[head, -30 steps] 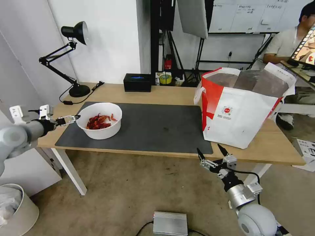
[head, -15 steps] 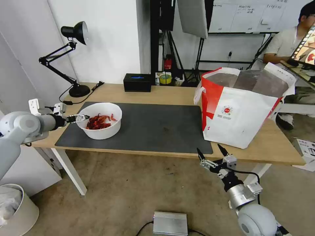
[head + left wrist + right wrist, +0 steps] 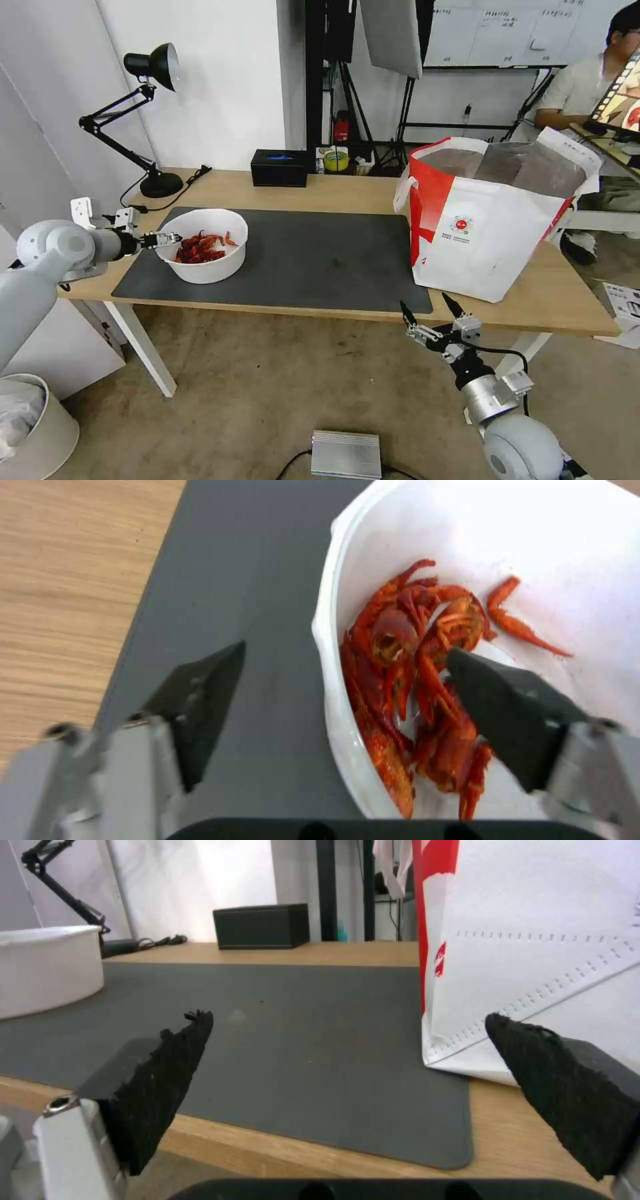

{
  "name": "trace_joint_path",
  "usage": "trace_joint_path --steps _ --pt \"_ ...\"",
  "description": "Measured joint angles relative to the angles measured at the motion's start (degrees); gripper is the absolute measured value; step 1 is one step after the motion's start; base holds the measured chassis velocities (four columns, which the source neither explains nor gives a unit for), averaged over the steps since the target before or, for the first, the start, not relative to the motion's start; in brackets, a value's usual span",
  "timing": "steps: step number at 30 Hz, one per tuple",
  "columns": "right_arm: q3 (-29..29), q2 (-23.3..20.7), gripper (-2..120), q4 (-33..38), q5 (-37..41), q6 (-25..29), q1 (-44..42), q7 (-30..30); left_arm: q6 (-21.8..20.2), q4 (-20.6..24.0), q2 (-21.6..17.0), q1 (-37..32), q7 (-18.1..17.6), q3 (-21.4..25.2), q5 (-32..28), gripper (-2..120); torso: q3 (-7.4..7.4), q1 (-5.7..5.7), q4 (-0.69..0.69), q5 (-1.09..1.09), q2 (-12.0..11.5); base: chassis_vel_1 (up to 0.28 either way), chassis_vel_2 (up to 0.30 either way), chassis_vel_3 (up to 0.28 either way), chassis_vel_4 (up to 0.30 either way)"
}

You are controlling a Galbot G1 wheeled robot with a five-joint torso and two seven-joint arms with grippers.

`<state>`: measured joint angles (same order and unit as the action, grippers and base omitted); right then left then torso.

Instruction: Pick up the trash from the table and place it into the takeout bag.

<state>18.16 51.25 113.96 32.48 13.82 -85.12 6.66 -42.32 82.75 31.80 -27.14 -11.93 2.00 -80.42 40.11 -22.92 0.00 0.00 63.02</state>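
On the left end of the dark grey mat (image 3: 320, 257) of the table (image 3: 347, 190) stands the trash, a white round bowl (image 3: 207, 270) holding red crayfish shells (image 3: 199, 248). My left gripper (image 3: 170, 238) is open at the bowl's left rim. In the left wrist view one finger (image 3: 207, 700) is outside the bowl (image 3: 533, 545) over the mat, and the other is inside, over the shells (image 3: 413, 645). The takeout bag (image 3: 490, 220) stands upright and open at the table's right end. My right gripper (image 3: 427, 313) is held open just above the table's front edge, apart from the bag (image 3: 533, 940).
A black desk lamp (image 3: 150, 120) stands at the back left corner, a black box (image 3: 279, 167) at the back edge, a tape roll (image 3: 336, 160) behind the table. On the floor lie a silver box (image 3: 345, 455) and a white bin (image 3: 30, 427).
My left gripper has moved right, from beside the bowl to its left rim, and the left arm has swung in closer. The right arm and the bag have not moved.
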Motion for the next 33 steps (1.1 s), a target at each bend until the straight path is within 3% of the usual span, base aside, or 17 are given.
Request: trace_joint_path --steps 11,16,19,28,33 --pt "0.0 0.0 100 0.0 0.0 0.0 0.0 0.0 0.14 1.06 -2.63 -0.08 5.7 -2.93 3.4 31 0.0 0.01 0.0 0.01 0.0 0.0 0.0 0.0 0.0" --pt "0.0 0.0 100 0.0 0.0 0.0 0.0 0.0 0.16 1.07 -2.89 -0.02 6.33 -3.57 3.86 17 0.0 0.01 0.0 0.0 0.0 0.0 0.0 0.0 0.0" --pt "0.0 0.0 100 0.0 0.0 0.0 0.0 0.0 0.18 1.1 -3.4 0.51 7.06 -4.68 4.17 3 0.0 0.01 -0.01 0.01 0.0 0.0 0.0 0.0 0.0" --pt "0.0 0.0 100 0.0 0.0 0.0 0.0 0.0 0.22 1.18 -3.65 1.48 7.24 -5.83 4.56 0 0.0 0.01 0.0 0.0 0.0 0.0 0.0 0.0 0.0" --pt "0.0 0.0 100 0.0 0.0 0.0 0.0 0.0 0.21 2.01 -3.26 0.77 6.58 -3.69 4.06 0 0.0 0.01 0.0 0.0 0.0 0.0 0.0 0.0 0.0"
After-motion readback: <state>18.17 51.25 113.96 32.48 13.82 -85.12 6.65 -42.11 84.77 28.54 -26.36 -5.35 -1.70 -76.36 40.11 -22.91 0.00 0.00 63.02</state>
